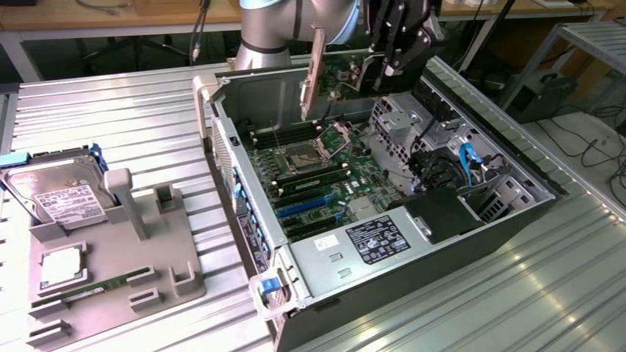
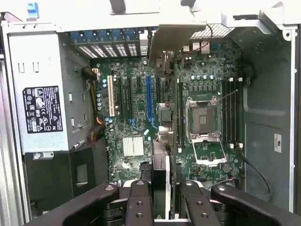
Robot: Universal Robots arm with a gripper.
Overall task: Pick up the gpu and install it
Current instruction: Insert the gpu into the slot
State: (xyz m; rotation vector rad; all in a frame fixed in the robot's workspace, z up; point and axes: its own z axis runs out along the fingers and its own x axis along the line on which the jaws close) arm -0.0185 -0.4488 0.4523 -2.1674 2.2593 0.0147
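The gripper [image 1: 396, 64] is in the upper middle of the exterior view, over the open computer case [image 1: 509, 220]. Its jaws are clamped tight on the gpu [image 1: 315, 73]. The card hangs on its thin edge, up in the air above the green board [image 1: 313, 183]. Its pale metal end points to the exterior view's left, close to the far wall of the case.

This view also takes in what is outside the case. On the ribbed metal table [image 1: 489, 308], at the lower left of the frame, sits a gray holder [image 1: 117, 271]. A hard drive [image 1: 64, 194] stands in it and a thin memory stick [image 1: 93, 287] lies in it. Both are well apart from the case.

The wrist view looks straight down inside. There the gripper [image 2: 163, 200] has black fingers [image 2: 140, 207] squeezing the gpu [image 2: 163, 141], which looks like a thin line. Below it are a long blue slot [image 2: 149, 99], a cream slot [image 2: 111, 96] and a silver socket [image 2: 203, 117]. The card runs between the blue slot and the socket, just beside the blue slot. A power box [image 2: 40, 108] with a label fills one end.

Over the slots the space is open. Case walls stand all around, and the blue cable [image 1: 468, 158] lies off to the exterior view's right.
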